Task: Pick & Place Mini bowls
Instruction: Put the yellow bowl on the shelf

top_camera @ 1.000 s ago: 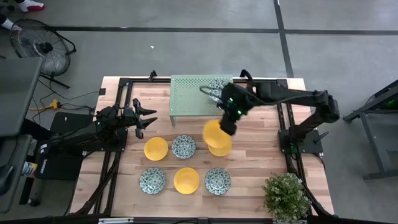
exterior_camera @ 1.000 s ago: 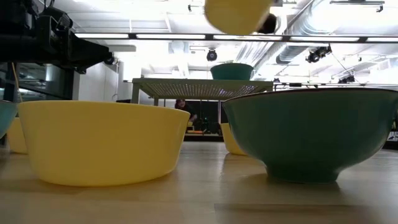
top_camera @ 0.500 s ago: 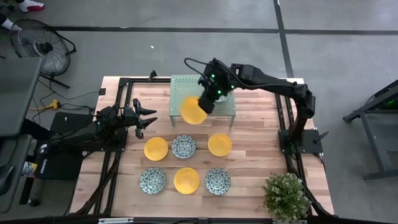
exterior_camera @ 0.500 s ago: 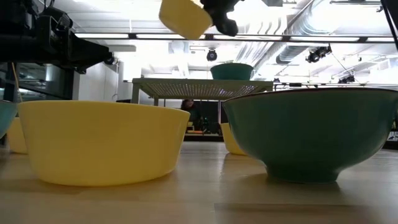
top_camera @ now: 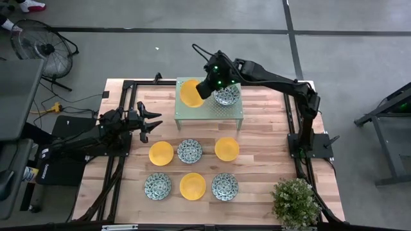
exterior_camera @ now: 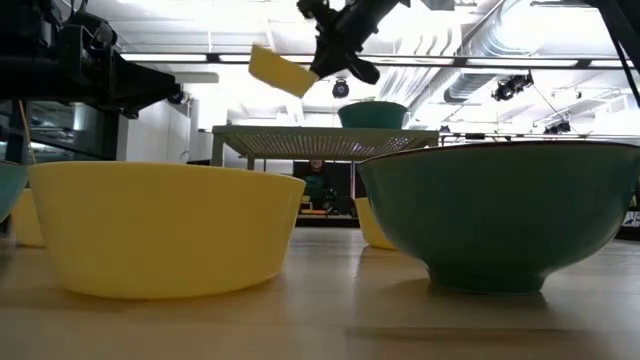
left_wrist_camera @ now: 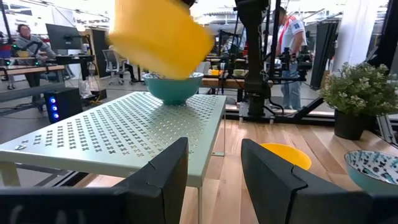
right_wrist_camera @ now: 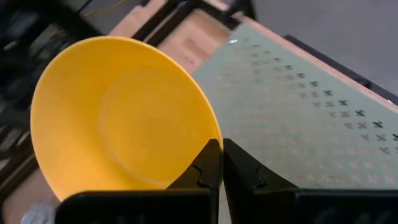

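Yellow bowl (top_camera: 191, 92) moved over rack (top_camera: 192, 114) (right gripper (top_camera: 207, 90) clamped).

**Out of sight, out of focus**

The carried yellow bowl (left_wrist_camera: 163, 36) smears with blur, its top cut by the left wrist picture's edge. In the low view the near teal bowl (exterior_camera: 500, 215) runs off the edge, hiding part of a yellow bowl behind.

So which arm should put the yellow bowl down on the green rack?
The right arm. Its claw already grips the yellow bowl above the rack, beside the patterned bowl. The left claw waits open, away from the rack.
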`<state>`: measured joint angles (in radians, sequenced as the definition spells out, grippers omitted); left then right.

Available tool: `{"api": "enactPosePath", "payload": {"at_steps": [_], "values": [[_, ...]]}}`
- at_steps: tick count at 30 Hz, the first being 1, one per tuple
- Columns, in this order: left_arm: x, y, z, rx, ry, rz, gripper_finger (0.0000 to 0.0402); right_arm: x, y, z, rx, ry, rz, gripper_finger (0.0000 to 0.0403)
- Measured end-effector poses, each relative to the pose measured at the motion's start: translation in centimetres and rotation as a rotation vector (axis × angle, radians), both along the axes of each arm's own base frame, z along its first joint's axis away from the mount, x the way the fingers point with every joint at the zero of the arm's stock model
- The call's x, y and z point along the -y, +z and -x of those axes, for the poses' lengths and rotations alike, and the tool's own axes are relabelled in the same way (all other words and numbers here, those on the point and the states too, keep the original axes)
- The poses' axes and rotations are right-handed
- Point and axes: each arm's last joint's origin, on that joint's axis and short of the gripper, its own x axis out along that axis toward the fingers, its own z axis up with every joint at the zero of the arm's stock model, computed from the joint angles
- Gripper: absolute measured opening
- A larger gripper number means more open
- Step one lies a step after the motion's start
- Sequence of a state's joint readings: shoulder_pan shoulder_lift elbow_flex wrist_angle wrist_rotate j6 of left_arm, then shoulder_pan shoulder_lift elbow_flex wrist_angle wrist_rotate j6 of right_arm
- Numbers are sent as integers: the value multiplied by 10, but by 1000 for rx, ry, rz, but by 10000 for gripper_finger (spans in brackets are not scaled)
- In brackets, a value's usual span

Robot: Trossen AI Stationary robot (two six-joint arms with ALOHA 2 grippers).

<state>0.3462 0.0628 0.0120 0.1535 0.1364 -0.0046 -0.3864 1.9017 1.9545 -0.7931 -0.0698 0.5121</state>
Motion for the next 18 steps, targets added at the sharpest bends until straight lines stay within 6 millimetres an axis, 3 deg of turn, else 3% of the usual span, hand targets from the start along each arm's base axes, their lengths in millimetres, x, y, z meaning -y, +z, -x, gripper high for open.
{"api": "enactPosePath", "payload": {"at_steps": [18], "values": [[0,-6,0,-55,-3,20,147,3,-11,2,-54,-236,-98,0]]}}
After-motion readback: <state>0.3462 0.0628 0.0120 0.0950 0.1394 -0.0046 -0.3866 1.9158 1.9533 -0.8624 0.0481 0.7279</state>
